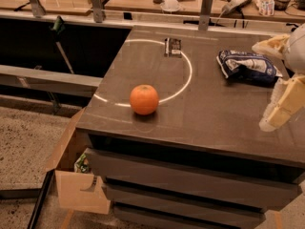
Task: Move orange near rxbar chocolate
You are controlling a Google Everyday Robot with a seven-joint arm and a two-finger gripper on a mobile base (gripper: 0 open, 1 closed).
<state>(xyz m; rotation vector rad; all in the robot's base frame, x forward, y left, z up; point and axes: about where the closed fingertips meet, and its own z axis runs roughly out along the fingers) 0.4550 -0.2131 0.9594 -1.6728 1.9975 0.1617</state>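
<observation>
camera view: only one angle here.
orange (144, 99): sits around 8 o'clock on the surface (214, 113), right on the white ring line.
rxbar chocolate (173, 46): about 1 o'clock from the orange, well apart.
snack bag (245, 67): 2 o'clock from the orange.
tool (283, 106): way over at 3 o'clock, above the surface. Spread wide open.

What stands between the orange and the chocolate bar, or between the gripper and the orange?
Nothing visible. Only bare countertop separates the orange from the chocolate bar behind it. The gripper hangs at the right edge, with bare surface toward the orange. The snack bag lies farther back, off both paths.
</observation>
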